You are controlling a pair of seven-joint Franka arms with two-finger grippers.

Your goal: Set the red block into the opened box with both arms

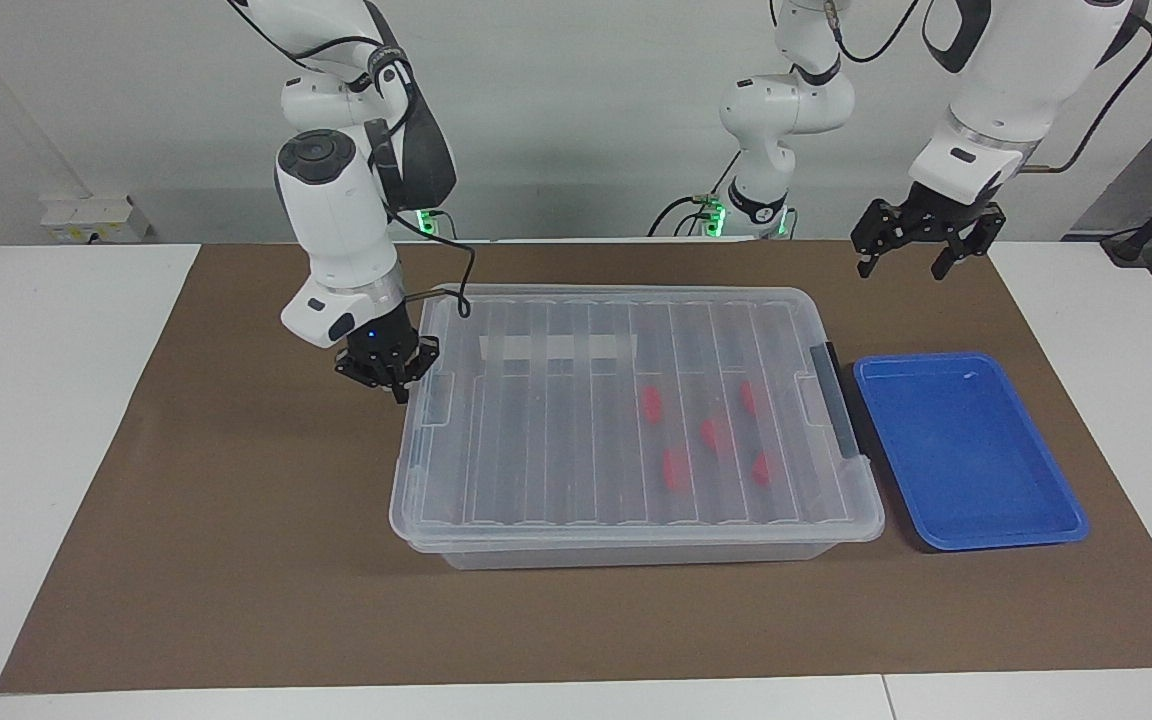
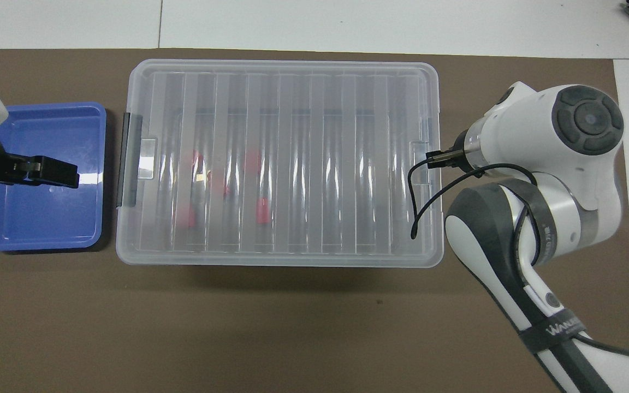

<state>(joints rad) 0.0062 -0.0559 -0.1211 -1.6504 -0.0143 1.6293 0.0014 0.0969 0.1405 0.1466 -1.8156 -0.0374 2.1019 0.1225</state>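
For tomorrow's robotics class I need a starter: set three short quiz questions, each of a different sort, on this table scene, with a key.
1. True or false: the lid covers the box.
2. The red blocks lie: A in the blue tray; B in the box; C on the mat.
3. Which gripper is shut beside the box's end?

Key: 1 true. 2 B. 3 The right gripper; the left gripper hangs open, up in the air.

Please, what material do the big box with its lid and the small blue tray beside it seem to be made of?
The box and its ribbed lid look like clear, slightly cloudy plastic: the red blocks show through, blurred. The blue tray looks like glossy moulded plastic, since it shows bright highlights and rounded corners. Both are probably thin and light.
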